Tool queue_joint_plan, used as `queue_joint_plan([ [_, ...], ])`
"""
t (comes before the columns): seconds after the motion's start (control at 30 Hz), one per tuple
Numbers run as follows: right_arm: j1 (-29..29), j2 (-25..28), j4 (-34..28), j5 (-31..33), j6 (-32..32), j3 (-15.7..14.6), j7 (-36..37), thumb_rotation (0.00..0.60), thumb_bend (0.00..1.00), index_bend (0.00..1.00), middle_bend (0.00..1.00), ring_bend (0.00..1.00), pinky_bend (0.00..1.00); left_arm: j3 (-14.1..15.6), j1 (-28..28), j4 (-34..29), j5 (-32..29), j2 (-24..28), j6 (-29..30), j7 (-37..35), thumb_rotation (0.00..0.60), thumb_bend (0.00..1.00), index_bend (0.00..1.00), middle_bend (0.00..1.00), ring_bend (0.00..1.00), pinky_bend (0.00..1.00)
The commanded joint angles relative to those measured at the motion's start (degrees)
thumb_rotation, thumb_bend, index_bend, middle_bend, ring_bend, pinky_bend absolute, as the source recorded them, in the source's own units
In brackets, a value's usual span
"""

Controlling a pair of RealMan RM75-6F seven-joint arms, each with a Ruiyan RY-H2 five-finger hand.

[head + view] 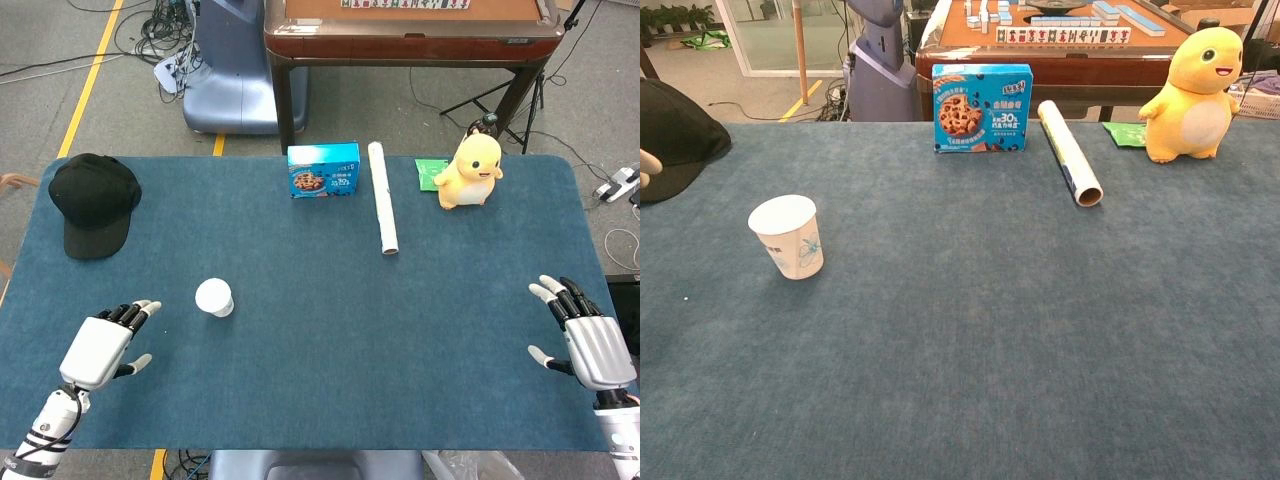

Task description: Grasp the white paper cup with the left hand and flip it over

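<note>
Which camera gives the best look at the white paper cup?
The chest view: the white paper cup shows side-on, upright, open mouth up, blue print visible. The head view shows only its round rim from above.

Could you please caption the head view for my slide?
Open left hand near the upright paper cup, right hand idle.

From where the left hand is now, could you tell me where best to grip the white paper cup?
Probably around the side wall of the white paper cup, at mid-height, coming from its left: it stands upright, mouth up, and the open left hand lies on that side.
</note>
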Motion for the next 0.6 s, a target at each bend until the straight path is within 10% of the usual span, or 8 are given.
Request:
queue_joint_plan([
  [0.03, -0.2, 0.1, 0.0, 0.0, 0.4, 0.1, 0.1, 0.6, 0.0, 0.21, 0.14, 0.07, 0.32, -0.1, -2.7, 1.5, 0.6, 0.2, -3.1, -1.1, 0.6, 0.12, 0.16, 0.74, 0.68, 0.84],
  [0.6, -0.5, 0.4, -0.1, 0.0, 0.7, 0.3, 0.4, 0.6, 0.0, 0.21, 0.14, 0.07, 0.32, -0.2, -8.3, 0.6, -2.7, -1.3, -11.5, 4.7, 0.6, 0.19, 0.11, 0.87, 0.75, 0.87],
])
